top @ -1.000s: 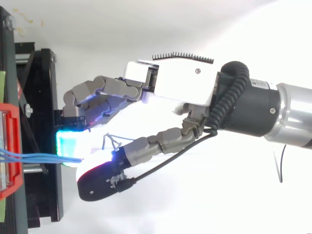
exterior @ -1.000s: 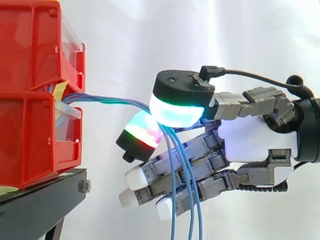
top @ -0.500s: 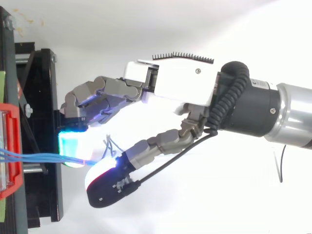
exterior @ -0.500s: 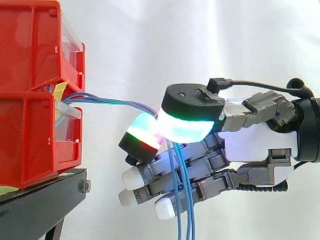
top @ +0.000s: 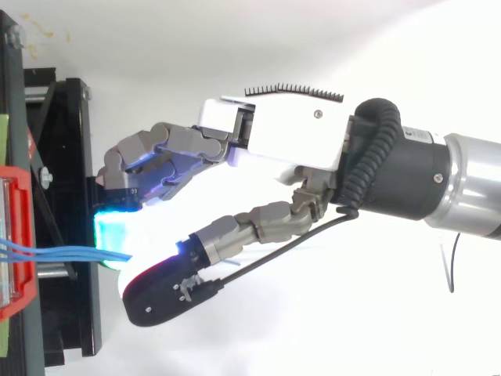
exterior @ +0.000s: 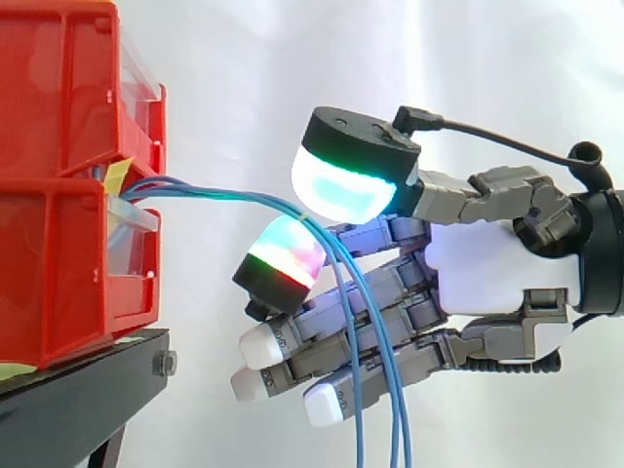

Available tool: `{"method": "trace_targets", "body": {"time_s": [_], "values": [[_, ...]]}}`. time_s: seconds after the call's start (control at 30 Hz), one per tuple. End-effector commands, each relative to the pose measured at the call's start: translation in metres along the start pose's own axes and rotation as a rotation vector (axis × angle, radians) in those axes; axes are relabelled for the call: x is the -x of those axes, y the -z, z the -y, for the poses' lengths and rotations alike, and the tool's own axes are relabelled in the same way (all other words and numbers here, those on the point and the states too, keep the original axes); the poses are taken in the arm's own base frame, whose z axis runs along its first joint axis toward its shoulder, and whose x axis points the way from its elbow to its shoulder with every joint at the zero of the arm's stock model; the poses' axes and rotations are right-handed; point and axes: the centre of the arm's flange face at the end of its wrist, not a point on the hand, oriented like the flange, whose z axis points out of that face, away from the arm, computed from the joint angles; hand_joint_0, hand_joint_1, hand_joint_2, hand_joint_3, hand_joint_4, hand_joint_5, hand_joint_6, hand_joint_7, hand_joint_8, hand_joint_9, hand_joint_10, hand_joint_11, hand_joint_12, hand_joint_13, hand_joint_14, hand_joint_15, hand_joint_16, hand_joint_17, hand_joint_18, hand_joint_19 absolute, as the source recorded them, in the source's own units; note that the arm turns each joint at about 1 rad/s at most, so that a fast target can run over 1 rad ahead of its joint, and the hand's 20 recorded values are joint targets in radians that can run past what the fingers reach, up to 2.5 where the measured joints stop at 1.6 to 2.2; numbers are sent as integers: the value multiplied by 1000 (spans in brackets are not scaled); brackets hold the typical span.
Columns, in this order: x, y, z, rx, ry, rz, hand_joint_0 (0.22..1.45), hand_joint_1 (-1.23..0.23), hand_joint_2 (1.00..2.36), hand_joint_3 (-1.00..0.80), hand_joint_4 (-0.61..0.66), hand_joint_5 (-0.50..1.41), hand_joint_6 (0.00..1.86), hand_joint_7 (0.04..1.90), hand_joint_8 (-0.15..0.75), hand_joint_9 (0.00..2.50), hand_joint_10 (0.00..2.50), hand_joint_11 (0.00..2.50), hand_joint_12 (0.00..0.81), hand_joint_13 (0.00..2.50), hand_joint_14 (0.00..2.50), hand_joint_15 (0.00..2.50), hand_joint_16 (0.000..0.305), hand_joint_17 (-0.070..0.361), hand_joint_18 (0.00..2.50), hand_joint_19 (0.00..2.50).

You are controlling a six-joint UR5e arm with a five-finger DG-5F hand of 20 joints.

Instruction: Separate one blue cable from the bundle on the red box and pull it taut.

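A bundle of blue cables [exterior: 224,198] leaves the gap between the stacked red bins [exterior: 68,244] and runs right to my hand [exterior: 487,268]. There it bends over the finger pad [exterior: 283,255] that glows red and green, then hangs down across the other fingers. The thumb pad [exterior: 346,175], glowing cyan and green, stands just above the bend with a small gap to the finger pad. The fingers are bent, so the hand is only partly open. From above, the cables [top: 70,253] vanish under the thumb [top: 160,288].
The red bins stand on a black stand [exterior: 78,390], whose frame [top: 66,196] lies just left of the fingertips in the top view. A white curtain is behind. Free room lies to the right of the bins around the hand.
The thumb pad has lifted off the finger pad and shifted left. The hanging cables have spread apart and swung slightly right.
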Motion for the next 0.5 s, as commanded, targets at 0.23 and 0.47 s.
{"method": "trace_targets", "body": {"time_s": [0.23, 0.47], "values": [[0, 0, 0, 1, 0, 1, 633, -759, 1012, -337, 181, -170, 777, 1219, 335, 685, 10, 386, 368, 438, 5, 184, 50, 113, 576, 461], [0, 0, 0, 0, 0, -1, 731, -898, 1021, -128, 140, -239, 829, 1129, 229, 499, 8, 348, 366, 428, 7, 178, 50, 112, 583, 431]]}}
